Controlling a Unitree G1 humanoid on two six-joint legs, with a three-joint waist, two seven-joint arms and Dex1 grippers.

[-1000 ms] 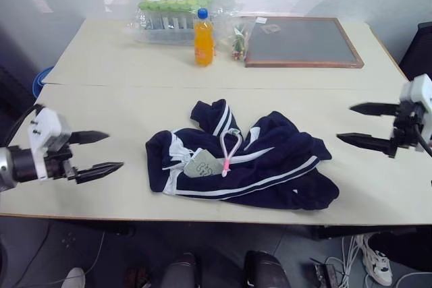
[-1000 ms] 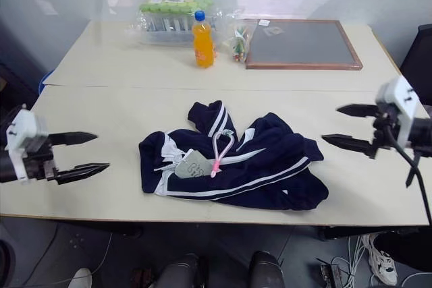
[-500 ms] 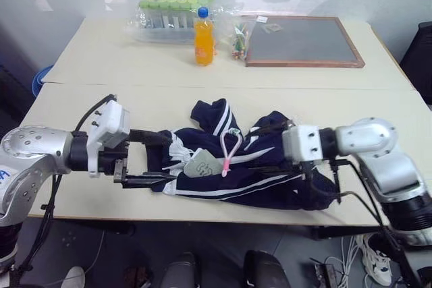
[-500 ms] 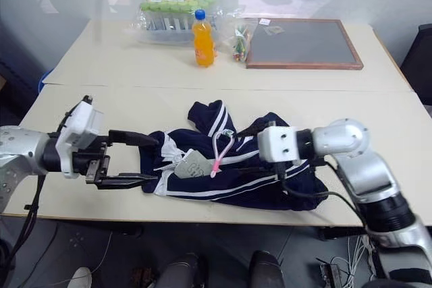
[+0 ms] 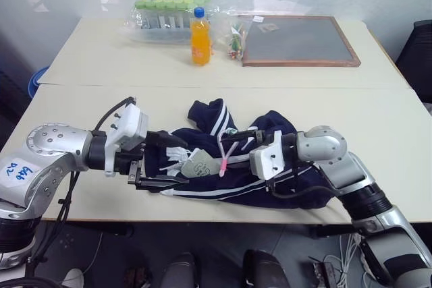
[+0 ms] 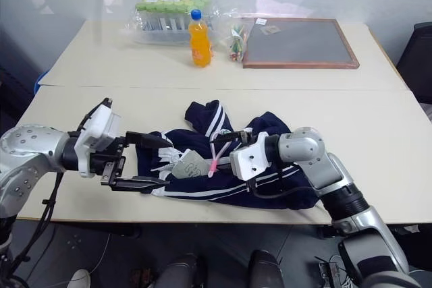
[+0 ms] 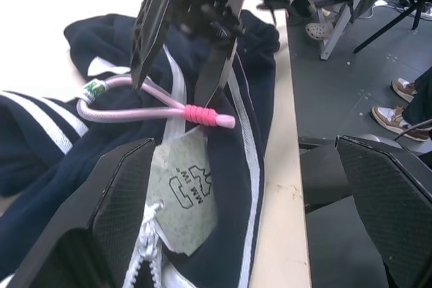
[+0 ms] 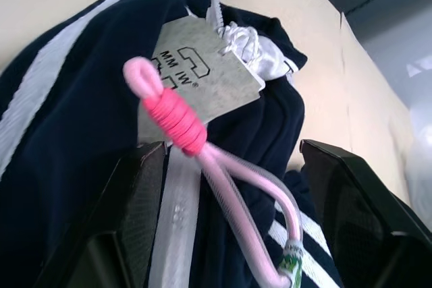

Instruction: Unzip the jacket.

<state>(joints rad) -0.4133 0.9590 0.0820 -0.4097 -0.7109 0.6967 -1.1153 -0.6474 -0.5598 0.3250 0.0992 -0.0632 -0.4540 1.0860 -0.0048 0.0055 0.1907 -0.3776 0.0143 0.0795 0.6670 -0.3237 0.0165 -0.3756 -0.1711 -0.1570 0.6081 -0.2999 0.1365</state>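
Jacket (image 5: 270,166), navy with white stripes, lying crumpled on the near part of the counter (image 5: 378,133), its zipper not yet drawn open. On its front lie a grey-green paper tag (image 5: 198,165) and a pink cord loop (image 5: 226,150) bound with a darker pink wrap, which appears to hang from the zipper pull; the white zipper teeth show just beside the tag in the left wrist view.

Right hand (image 7: 182,52): reaches over the jacket from its right side, black fingers (image 7: 150,28) partly apart and straddling the pink cord loop, one tip near the loop's arc and the other near the wrap. It holds nothing yet.

Left hand (image 5: 158,166): at the jacket's left edge, fingers spread wide, one above and one below the collar end, gripping nothing.

Beyond the jacket, at the counter's far side, stand an orange drink bottle (image 5: 199,36), a pack of green-capped tubes (image 5: 169,10) and a framed board (image 5: 300,40), all well apart from the work.

Risks, as judged: the right fingers may close on the tag or on loose cloth instead of the cord, so the slider stays put; the thin cord may slip out under pull; and if the left hand fails to pin the collar end, the whole light garment would likely slide along the counter rather than unzip. Bunched fabric near the teeth could also jam the slider.
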